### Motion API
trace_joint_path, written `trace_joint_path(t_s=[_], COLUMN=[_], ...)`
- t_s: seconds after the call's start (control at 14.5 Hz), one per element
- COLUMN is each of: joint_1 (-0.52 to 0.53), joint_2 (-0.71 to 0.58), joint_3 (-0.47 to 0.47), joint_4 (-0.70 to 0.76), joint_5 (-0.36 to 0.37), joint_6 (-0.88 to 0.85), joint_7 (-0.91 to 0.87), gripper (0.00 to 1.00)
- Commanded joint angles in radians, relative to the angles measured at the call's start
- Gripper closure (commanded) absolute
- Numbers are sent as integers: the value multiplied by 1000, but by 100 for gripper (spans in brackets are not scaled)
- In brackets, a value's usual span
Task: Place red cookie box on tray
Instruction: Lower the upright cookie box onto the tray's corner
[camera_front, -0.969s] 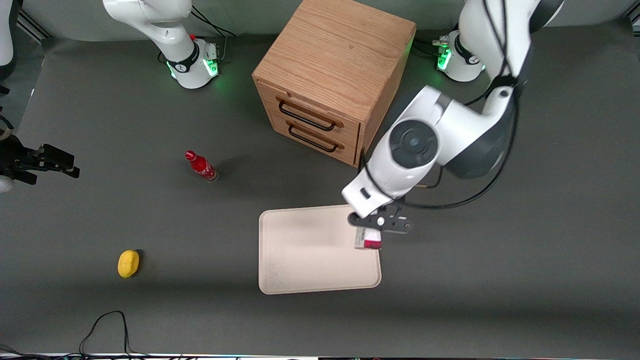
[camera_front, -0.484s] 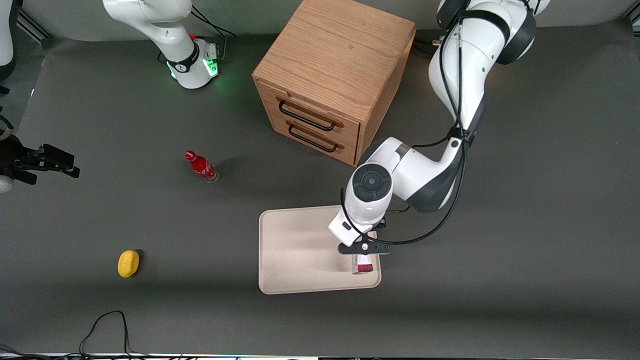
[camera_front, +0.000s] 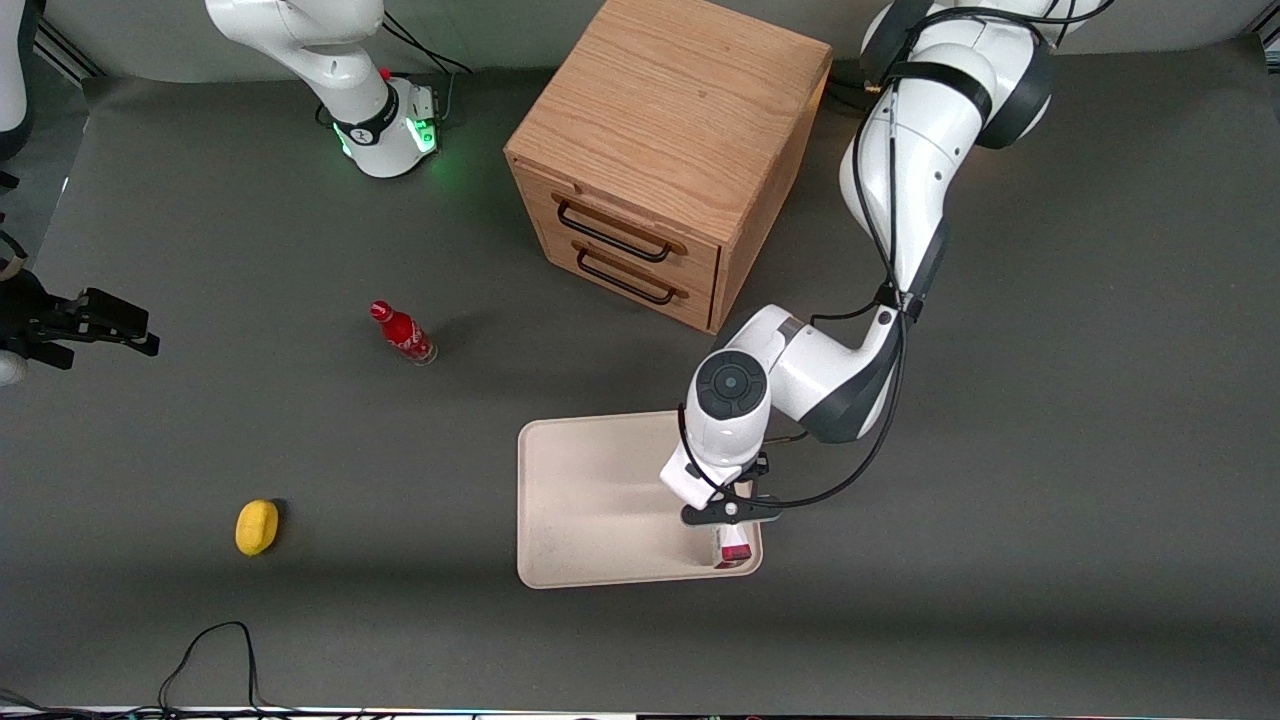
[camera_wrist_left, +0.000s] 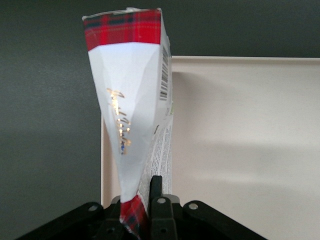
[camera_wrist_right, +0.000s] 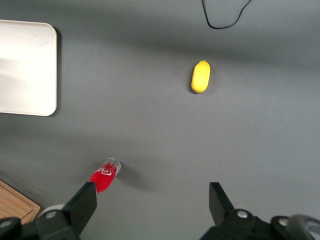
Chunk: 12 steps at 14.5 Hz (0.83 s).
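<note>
The red cookie box (camera_front: 734, 549) hangs end-down, pinched at its upper end by my left gripper (camera_front: 730, 527), which is shut on it. In the left wrist view the red cookie box (camera_wrist_left: 131, 100) shows its white face, gold lettering and red tartan ends, squeezed between the gripper (camera_wrist_left: 145, 202) jaws. It hangs over the cream tray (camera_front: 590, 500), at the tray's corner nearest the front camera on the working arm's side. The tray (camera_wrist_left: 240, 125) edge runs just beside the box. I cannot tell whether the box's lower end touches the tray.
A wooden two-drawer cabinet (camera_front: 660, 150) stands farther from the front camera than the tray. A small red bottle (camera_front: 402, 333) and a yellow lemon-like object (camera_front: 256, 526) lie toward the parked arm's end. A black cable (camera_front: 210, 650) loops near the table's front edge.
The left arm has carried the box along the tray's edge, nearer to the front camera, and lowered it toward the tray corner. The grip has stayed shut.
</note>
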<state>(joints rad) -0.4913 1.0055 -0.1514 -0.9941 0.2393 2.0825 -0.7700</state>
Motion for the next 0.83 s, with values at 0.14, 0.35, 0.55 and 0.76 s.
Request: trace_joint_path(t_s=[0.14,0.35,0.55,0.76], joint_1=[-15,-13,-13,-13], joint_2=[-8,-10,-13,-15], joint_3=[47,50,50,50], joint_4=[-29,-34,-34,-34], joint_5=[22,28,28,28], joint_6=[24,24,24,22], joint_7=[-31,-26,-29,-29], gripper=[73,0,0,0])
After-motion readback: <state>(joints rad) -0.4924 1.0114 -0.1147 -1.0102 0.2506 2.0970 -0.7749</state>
